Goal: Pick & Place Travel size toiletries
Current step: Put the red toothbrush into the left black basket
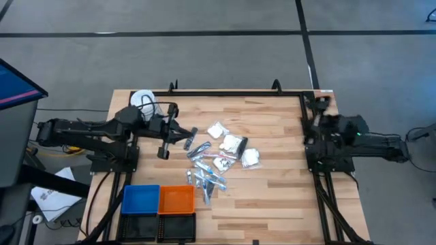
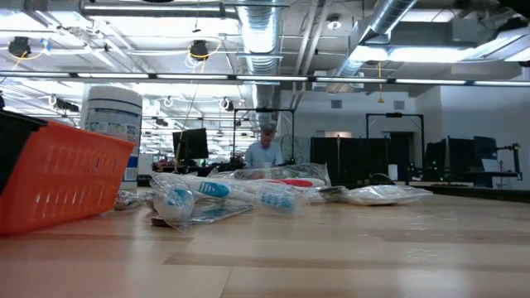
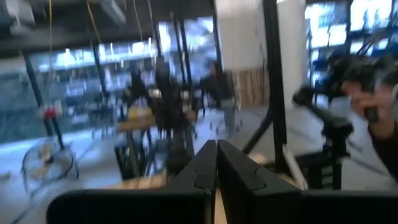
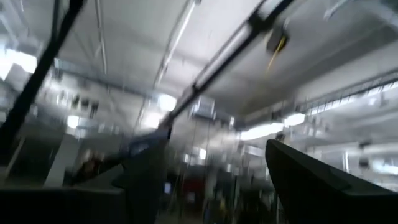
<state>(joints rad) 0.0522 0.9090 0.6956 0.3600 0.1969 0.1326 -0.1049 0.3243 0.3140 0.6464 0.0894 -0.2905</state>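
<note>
Toiletries pile (image 1: pixel 216 160) lies mid-desk, just behind the orange tray (image 1: pixel 176 199) — tubes on the tray side, white packets beyond. Left gripper (image 1: pixel 193 135) hangs at the pile's far-left edge, jaws together, holding nothing. Next, by my read: spread the jaws, pick one outlying tube, straddle it across its width, descend straight. Right gripper (image 4: pixel 211 174) is moving fast well off the pile, jaws apart.

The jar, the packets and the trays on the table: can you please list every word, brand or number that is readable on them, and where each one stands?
No text can be read.
Jar: rows of print on its label, too blurred.
Toiletries: blue and red markings on the wrappers, no legible words.
Orange tray: no lettering visible.
Papers beside the table: print too small.
</note>
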